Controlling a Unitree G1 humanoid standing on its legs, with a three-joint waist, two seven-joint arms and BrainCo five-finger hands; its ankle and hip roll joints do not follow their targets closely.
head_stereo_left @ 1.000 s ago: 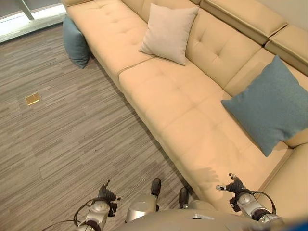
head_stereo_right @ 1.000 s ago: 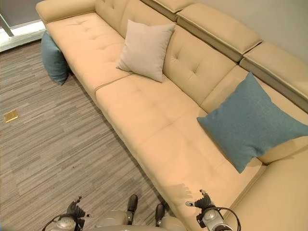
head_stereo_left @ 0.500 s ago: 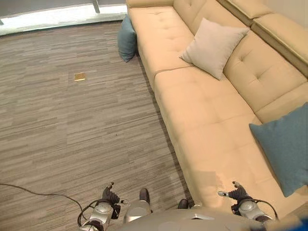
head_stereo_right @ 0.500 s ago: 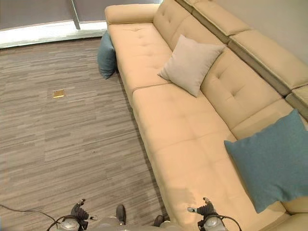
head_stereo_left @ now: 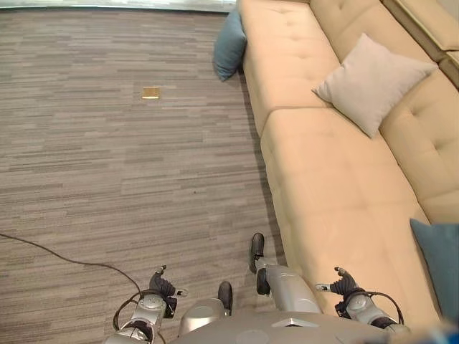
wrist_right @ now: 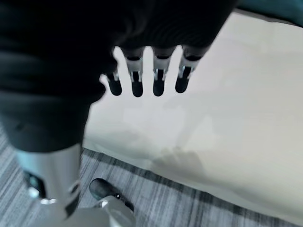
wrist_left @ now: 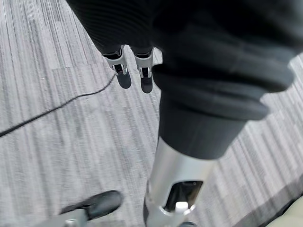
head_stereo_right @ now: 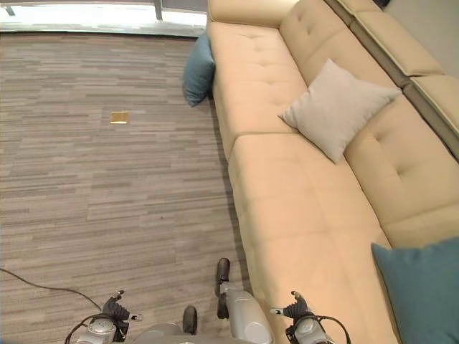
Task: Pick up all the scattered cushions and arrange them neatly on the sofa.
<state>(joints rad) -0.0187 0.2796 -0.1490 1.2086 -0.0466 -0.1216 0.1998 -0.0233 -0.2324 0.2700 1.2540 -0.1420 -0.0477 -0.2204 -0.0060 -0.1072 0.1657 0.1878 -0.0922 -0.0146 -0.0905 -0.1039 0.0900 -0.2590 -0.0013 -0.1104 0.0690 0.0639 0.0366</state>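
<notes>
Against the sofa's (head_stereo_right: 301,215) far front, blue cushion (head_stereo_right: 198,70) on my floor (head_stereo_right: 107,186), both my hands, left (head_stereo_left: 161,287) and right (wrist_right: 147,78), relaxed, empty.

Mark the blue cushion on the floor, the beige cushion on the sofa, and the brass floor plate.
blue cushion on the floor (head_stereo_right: 199,70): right eye view, middle of its visible face.
beige cushion (head_stereo_right: 336,109): right eye view, centre of its front.
brass floor plate (head_stereo_left: 150,92): left eye view, its centre.

Both head eyes look steeply down, sharing the sofa (head_stereo_left: 337,186) at frame right and floor (head_stereo_left: 107,179) at left; wrist cameras hang close above floor and sofa seat.
</notes>
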